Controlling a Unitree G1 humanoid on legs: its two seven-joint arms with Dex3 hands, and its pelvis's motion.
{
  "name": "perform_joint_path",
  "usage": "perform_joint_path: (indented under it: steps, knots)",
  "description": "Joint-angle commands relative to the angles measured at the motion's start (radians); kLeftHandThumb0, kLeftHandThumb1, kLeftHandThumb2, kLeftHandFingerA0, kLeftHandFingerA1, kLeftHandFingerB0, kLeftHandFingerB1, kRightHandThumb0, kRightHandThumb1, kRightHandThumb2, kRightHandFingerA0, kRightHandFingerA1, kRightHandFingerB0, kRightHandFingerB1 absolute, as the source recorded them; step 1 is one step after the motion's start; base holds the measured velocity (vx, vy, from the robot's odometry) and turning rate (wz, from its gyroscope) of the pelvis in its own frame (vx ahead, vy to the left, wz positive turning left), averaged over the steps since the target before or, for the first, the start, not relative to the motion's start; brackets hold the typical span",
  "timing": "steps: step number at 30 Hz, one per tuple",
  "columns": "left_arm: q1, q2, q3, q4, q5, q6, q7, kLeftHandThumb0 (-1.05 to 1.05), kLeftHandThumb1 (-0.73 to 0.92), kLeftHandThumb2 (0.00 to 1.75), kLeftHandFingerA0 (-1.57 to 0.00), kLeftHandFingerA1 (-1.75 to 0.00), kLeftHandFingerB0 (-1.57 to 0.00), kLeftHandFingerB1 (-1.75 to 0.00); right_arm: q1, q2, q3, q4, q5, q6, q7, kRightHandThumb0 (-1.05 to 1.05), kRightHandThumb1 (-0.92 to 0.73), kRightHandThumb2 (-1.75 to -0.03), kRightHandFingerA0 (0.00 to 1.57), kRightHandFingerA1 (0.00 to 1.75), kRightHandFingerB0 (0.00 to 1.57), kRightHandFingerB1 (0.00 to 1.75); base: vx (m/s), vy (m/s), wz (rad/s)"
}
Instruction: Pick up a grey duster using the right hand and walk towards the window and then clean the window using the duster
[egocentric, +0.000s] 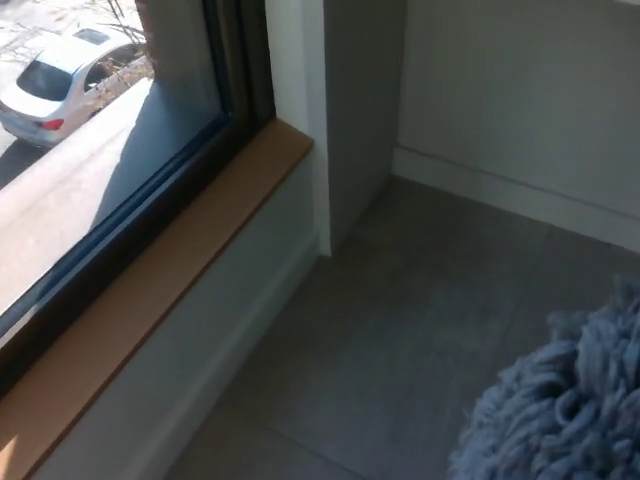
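Head view of a room corner beside a window. The grey floor (400, 330) fills the middle and lower right, meeting a pale wall (510, 90) with a white skirting board (500, 195) at the back. The window (90, 170), set in a dark frame, runs along the left above a wooden sill (170, 270). A white pillar (340, 110) stands at the sill's far end. The fluffy grey duster (560, 400) occupies the lower right corner, over the floor and well apart from the window. Outside, a pale car (60, 85) sits on the street. Neither hand shows, so the state of the fingers cannot be told. No writing is readable.
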Motion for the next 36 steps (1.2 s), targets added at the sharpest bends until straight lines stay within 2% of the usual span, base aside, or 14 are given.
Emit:
perform_joint_path:
  steps: [1, 2, 3, 8, 9, 10, 11, 17, 18, 20, 23, 24, 30, 36]
  knots:
    - [0.002, 0.021, 0.007, 0.001, -0.016, -0.064, -0.007, -0.09, 0.70, 0.75, -1.05, -1.11, -0.92, -0.95, -0.018, -0.005, 0.059, 0.034, -0.055, -0.001, -0.006, -0.35, -0.49, -1.05, 1.08, 1.75, 0.86, 1.75, 0.24, -0.035, -0.68]
    - [0.002, 0.021, 0.007, 0.001, -0.017, -0.064, -0.007, -0.09, 0.70, 0.75, -1.05, -1.11, -0.92, -0.95, -0.018, -0.005, 0.060, 0.035, -0.056, -0.003, -0.007, -0.35, -0.49, -1.05, 1.08, 1.75, 0.86, 1.75, 0.25, -0.031, -0.62]
    - [0.002, 0.021, 0.005, 0.000, -0.014, -0.066, -0.002, -0.07, 0.67, 0.81, -1.07, -1.13, -0.91, -0.96, -0.042, 0.001, 0.060, 0.059, -0.069, -0.015, -0.009, -0.37, -0.37, -1.30, 1.05, 1.75, 0.83, 1.74, 0.20, 0.004, -0.66]
    - [0.002, 0.024, 0.004, -0.002, -0.017, -0.070, -0.001, -0.12, 0.71, 0.73, -1.06, -1.14, -0.91, -0.93, -0.069, 0.003, 0.051, 0.081, -0.082, -0.009, -0.020, -0.33, -0.39, -1.34, 1.04, 1.75, 0.82, 1.70, 0.33, 0.133, -0.39]
    - [0.002, 0.025, 0.004, 0.000, -0.017, -0.071, -0.001, -0.12, 0.71, 0.73, -1.06, -1.14, -0.91, -0.93, -0.074, 0.001, 0.049, 0.087, -0.089, -0.011, -0.019, -0.33, -0.39, -1.34, 1.04, 1.75, 0.82, 1.70, 0.31, 0.190, -0.73]
    - [0.001, 0.024, 0.002, -0.001, -0.015, -0.070, 0.003, -0.10, 0.70, 0.76, -1.06, -1.13, -0.90, -0.94, -0.078, 0.000, 0.043, 0.093, -0.084, -0.010, -0.016, -0.35, -0.47, -1.17, 1.02, 1.75, 0.85, 1.67, 0.29, 0.199, -0.84]
    - [-0.002, 0.026, 0.002, 0.007, -0.014, -0.066, 0.004, -0.10, 0.71, 0.73, -1.05, -1.11, -0.92, -0.93, -0.080, 0.005, 0.035, 0.101, -0.076, 0.005, -0.023, -0.32, -0.42, -1.25, 1.03, 1.75, 0.85, 1.66, 0.38, 0.096, -0.33]
    - [-0.005, 0.023, 0.009, 0.012, -0.026, -0.068, -0.005, -0.10, 0.71, 0.72, -1.06, -1.13, -0.92, -0.94, -0.080, 0.009, 0.031, 0.118, -0.082, -0.003, -0.017, -0.30, -0.42, -1.23, 1.04, 1.75, 0.88, 1.65, 0.28, 0.001, -0.36]
    - [-0.006, 0.026, 0.004, 0.015, -0.019, -0.067, 0.002, -0.10, 0.71, 0.73, -1.08, -1.13, -0.92, -0.94, -0.078, 0.007, 0.032, 0.118, -0.087, -0.001, -0.019, -0.32, -0.37, -1.30, 1.05, 1.75, 0.84, 1.71, 0.24, -0.070, -0.22]
    - [-0.007, 0.031, -0.001, 0.020, -0.011, -0.070, 0.007, -0.11, 0.71, 0.72, -1.06, -1.13, -0.91, -0.92, -0.076, 0.009, 0.032, 0.117, -0.088, 0.004, -0.023, -0.32, -0.37, -1.26, 1.04, 1.75, 0.84, 1.70, 0.29, -0.136, -0.22]
    - [-0.008, 0.035, 0.001, 0.024, -0.015, -0.065, 0.007, -0.10, 0.70, 0.74, -1.07, -1.11, -0.92, -0.91, -0.076, 0.011, 0.033, 0.119, -0.088, -0.005, -0.018, -0.32, -0.34, -1.34, 1.05, 1.75, 0.84, 1.70, 0.38, -0.223, -0.13]
    - [-0.007, 0.034, 0.002, 0.025, -0.017, -0.068, 0.003, -0.10, 0.70, 0.74, -1.07, -1.11, -0.92, -0.91, -0.077, 0.011, 0.033, 0.119, -0.090, -0.006, -0.018, -0.34, -0.41, -1.23, 1.05, 1.75, 0.82, 1.74, 0.46, -0.215, -0.86]
    - [0.000, 0.021, 0.000, 0.009, -0.019, -0.087, -0.003, -0.11, 0.70, 0.74, -1.07, -1.13, -0.92, -0.97, -0.093, 0.010, 0.023, 0.124, -0.079, 0.000, -0.009, -0.33, -0.37, -1.33, 1.05, 1.75, 0.84, 1.69, 0.33, -0.115, -0.16]
    - [-0.003, 0.027, -0.004, 0.018, -0.017, -0.074, 0.001, -0.10, 0.70, 0.76, -1.09, -1.13, -0.93, -0.96, -0.086, 0.012, 0.027, 0.114, -0.089, 0.009, -0.023, -0.29, -0.37, -1.32, 1.04, 1.75, 0.86, 1.68, 0.27, 0.067, -0.33]
